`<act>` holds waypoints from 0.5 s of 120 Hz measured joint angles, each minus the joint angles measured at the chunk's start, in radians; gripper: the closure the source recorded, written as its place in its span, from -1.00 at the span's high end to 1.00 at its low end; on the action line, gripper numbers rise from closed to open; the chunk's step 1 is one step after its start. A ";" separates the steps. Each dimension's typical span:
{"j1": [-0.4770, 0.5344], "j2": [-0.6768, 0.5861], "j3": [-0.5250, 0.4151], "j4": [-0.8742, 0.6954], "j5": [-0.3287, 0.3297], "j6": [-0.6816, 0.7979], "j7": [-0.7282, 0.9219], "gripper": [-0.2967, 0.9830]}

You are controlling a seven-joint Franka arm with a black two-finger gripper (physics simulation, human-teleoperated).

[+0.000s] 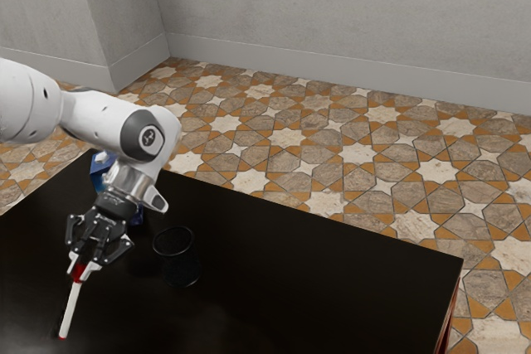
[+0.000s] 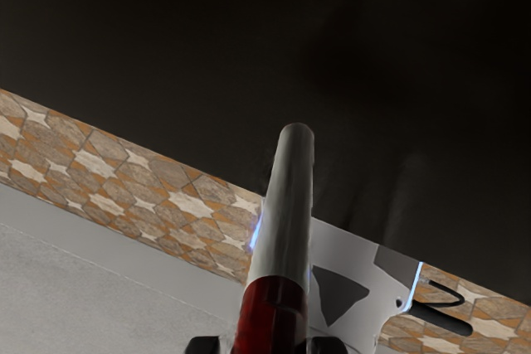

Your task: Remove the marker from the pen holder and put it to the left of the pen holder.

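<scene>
gripper point(image 1: 80, 269), black, two-fingered, closed on the red upper part of a slim white marker point(image 1: 71, 308). marker out of the dark round pen holder point(image 1: 182, 272), apart from it, toward the exterior view's left and nearer the camera. it hangs tilted, red-tipped lower end down, over the glossy black table point(image 1: 332, 279); contact with the top, cannot tell. blue object point(image 1: 99, 168) partly hidden behind the white arm point(image 1: 112, 122).
</scene>
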 joint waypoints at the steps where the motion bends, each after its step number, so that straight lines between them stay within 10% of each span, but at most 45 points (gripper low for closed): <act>1: 0.000 0.002 0.001 0.003 -0.001 0.000 0.000 -0.41; 26: 0.001 -0.025 0.004 0.059 -0.035 0.024 0.001 0.17; 60: -0.025 -0.207 -0.117 0.287 -0.072 0.042 0.006 0.44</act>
